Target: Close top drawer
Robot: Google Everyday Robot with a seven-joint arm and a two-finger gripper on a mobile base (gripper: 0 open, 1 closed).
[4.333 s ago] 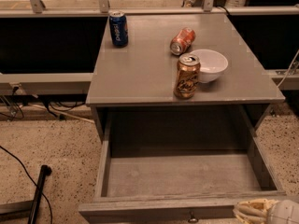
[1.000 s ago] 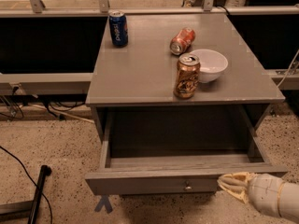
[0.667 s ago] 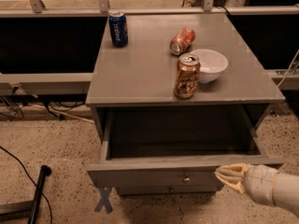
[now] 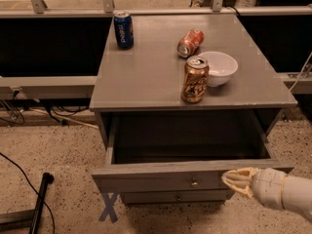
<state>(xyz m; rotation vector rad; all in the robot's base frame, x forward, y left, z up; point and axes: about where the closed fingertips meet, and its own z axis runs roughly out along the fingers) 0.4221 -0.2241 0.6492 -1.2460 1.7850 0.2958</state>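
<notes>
Top drawer [image 4: 161, 179]: grey wooden box under the cabinet top [image 4: 146, 77], standing partly pulled out, interior bare, small round knob [image 4: 194, 183] at the centre of its flat front. Gripper [image 4: 237, 180]: low at the right, fingers pressed together into one blunt tip, holding nothing, touching the front's right end. Handling, as judged: stiff, light while empty, may skew if pushed this far off-centre; best pressed flat near the knob, gently, since an upright can [image 4: 195, 80] and a bowl [image 4: 218, 67] stand above

My cream gripper [image 4: 234, 180], at five o'clock, touches the grey top drawer [image 4: 146, 180]. Blue Pepsi can [image 4: 123, 29] at eleven; red can [image 4: 190, 42], brown-gold can [image 4: 195, 80], white bowl [image 4: 222, 68] at one.
</notes>
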